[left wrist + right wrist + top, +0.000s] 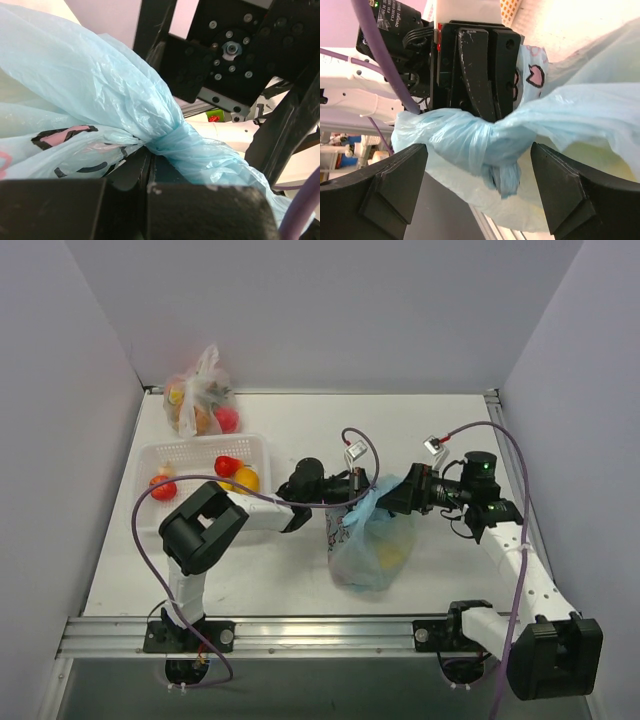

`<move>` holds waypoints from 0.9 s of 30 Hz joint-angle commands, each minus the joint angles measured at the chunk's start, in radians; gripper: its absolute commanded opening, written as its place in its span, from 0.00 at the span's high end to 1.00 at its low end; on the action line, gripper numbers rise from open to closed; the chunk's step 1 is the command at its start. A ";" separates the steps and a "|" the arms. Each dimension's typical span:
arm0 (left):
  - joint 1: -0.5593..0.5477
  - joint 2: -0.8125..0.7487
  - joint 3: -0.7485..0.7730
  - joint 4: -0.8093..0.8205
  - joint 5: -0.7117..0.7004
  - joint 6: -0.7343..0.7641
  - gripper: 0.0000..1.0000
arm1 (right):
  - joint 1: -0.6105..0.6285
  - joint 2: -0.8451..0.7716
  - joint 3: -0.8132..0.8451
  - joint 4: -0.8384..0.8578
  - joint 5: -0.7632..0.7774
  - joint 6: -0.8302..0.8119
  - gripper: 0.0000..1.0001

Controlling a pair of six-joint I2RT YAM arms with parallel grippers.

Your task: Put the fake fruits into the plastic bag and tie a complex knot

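Observation:
The light-blue plastic bag (362,545) stands at the table's middle with a yellow fruit (390,556) showing through it. Its handles are twisted into a knot (490,145) at the top, with a short end hanging down. My left gripper (149,156) is shut on the handle plastic right beside the knot; it also shows in the top view (352,483). My right gripper (480,185) is open, its fingers (395,185) on either side of the knot without touching it. More fake fruits, red (228,465), yellow-orange (246,480) and red (163,487), lie in the basket.
A white slotted basket (190,452) sits at the left. A clear bag with a white tied top (200,400) holding orange and red fruits stands at the back left. Purple cables loop over both arms. A metal rail (320,635) runs along the near edge.

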 commanded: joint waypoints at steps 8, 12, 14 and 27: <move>-0.006 0.012 0.045 0.104 0.016 -0.011 1.00 | -0.202 -0.095 -0.055 -0.198 -0.158 0.038 0.31; -0.008 0.015 0.053 0.115 -0.007 -0.023 1.00 | -0.242 -0.104 -0.093 -0.163 -0.185 0.062 0.53; -0.008 0.021 0.061 0.118 -0.011 -0.031 1.00 | -0.251 -0.116 -0.127 -0.043 -0.193 0.160 0.58; -0.034 -0.006 0.064 -0.026 -0.109 -0.100 0.91 | -0.222 -0.219 -0.339 0.458 -0.006 0.521 0.58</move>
